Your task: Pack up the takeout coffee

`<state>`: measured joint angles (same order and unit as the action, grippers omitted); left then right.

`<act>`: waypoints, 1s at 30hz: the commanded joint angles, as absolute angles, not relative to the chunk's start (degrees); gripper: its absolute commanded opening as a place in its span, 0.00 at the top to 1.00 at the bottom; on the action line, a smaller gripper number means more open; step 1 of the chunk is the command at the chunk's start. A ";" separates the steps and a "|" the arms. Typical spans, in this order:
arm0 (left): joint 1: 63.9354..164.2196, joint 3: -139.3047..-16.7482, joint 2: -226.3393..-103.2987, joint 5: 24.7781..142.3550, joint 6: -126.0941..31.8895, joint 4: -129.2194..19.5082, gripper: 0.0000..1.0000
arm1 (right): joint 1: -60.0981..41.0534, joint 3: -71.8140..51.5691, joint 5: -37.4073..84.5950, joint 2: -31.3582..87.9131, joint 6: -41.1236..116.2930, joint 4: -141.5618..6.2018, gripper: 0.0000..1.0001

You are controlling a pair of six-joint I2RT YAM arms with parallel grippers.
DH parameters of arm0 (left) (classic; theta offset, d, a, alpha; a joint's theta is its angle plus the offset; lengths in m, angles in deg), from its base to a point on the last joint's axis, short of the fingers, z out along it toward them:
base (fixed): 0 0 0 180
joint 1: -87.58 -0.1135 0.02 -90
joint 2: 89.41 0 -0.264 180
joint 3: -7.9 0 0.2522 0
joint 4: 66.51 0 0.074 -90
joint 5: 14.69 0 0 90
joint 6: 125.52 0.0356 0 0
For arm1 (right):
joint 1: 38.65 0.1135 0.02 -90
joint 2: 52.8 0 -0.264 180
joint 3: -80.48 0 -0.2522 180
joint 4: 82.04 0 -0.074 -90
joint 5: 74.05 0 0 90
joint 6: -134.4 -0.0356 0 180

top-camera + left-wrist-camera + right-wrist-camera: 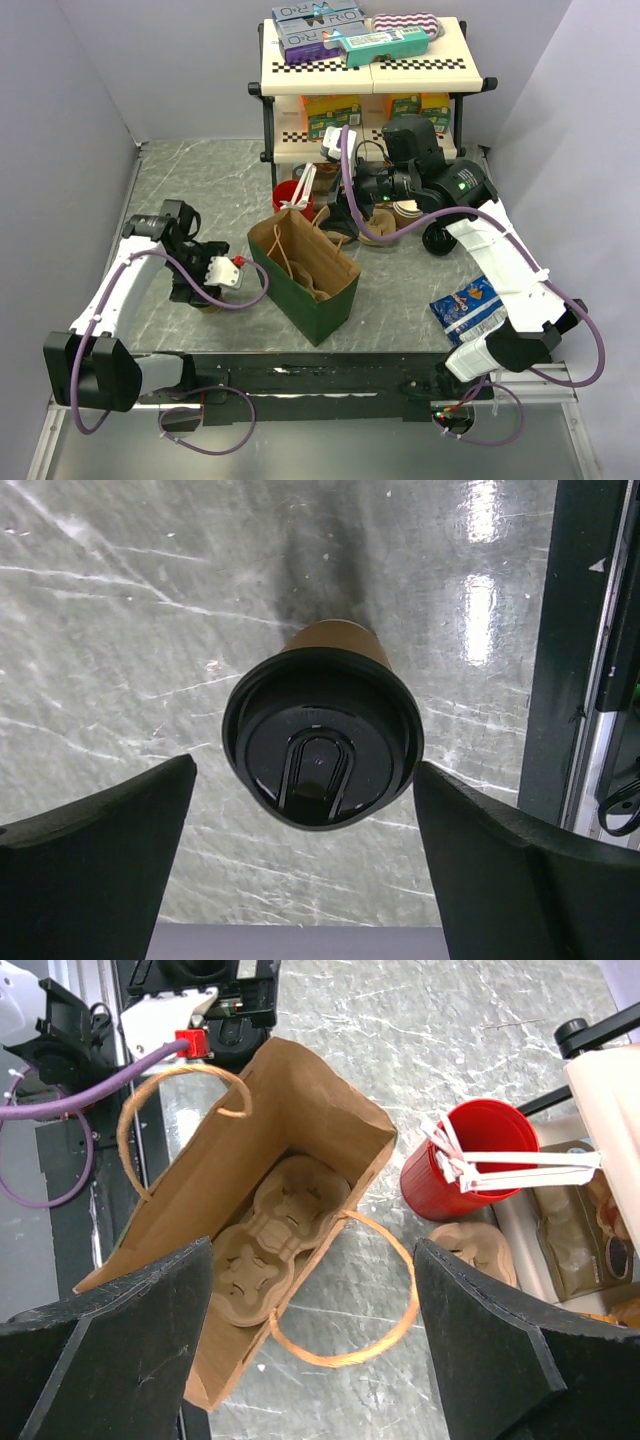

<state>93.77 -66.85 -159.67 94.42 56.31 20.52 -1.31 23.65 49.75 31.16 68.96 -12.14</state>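
While the takeout coffee (pixel 320 742) stands upright on the desk (pixel 120 630), lid on, off to the left of the paper bag (pixel 305 268), nothing is packed yet. Left hand (pixel 305 772) is spread wide around the cup, one finger on either side of the lid with gaps on both sides, so no grip. Right hand (pixel 312 1250) hangs over the bag mouth, also spread, holding nothing. Bag is open, with a pulp cup carrier (pixel 268 1245) at the bottom, wells empty.

Left to do, as I read it: close on the cup, lift, carry across, lower into a well.

Clutter: red cup of stirrers (pixel 462 1165) just beside the bag, a second pulp tray (pixel 478 1248) next to it, shelf cart (pixel 365 70) at the back, blue snack packet (pixel 468 305) on the right. Likely obstacles: the bag's twine handles (pixel 205 1072) and the right arm sitting over the opening.
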 commanded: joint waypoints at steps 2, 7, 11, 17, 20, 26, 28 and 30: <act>94.43 -65.80 -160.95 94.47 57.12 20.02 0.06 | -1.56 24.37 49.53 29.81 69.18 -13.61 0.13; 94.43 -65.36 -162.09 94.20 57.03 19.58 0.09 | -1.65 24.63 49.26 30.25 69.18 -13.61 0.13; 94.43 -64.66 -162.10 93.59 57.38 19.41 0.13 | -1.65 24.46 49.09 30.43 69.19 -13.52 0.13; 94.43 -63.60 -161.75 93.32 56.85 19.23 0.19 | -1.65 24.46 49.18 30.95 69.18 -13.69 0.13; 94.43 -63.16 -161.92 92.62 56.33 19.23 0.23 | -1.73 24.98 49.26 31.31 69.10 -13.61 0.13; 94.43 -64.13 -161.31 93.50 54.75 19.49 0.33 | -1.73 25.16 49.09 31.57 69.36 -13.61 0.13; 94.43 -65.00 -161.04 93.76 53.35 19.67 0.38 | -1.65 24.99 49.00 31.57 69.19 -13.52 0.13; 94.43 -65.79 -160.96 93.94 52.02 20.19 0.47 | -1.74 24.64 48.56 31.31 68.75 -13.78 0.12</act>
<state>94.21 -63.79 -161.99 92.76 54.32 18.21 -1.31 23.69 49.32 31.66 69.35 -12.14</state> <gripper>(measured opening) 0.746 0.873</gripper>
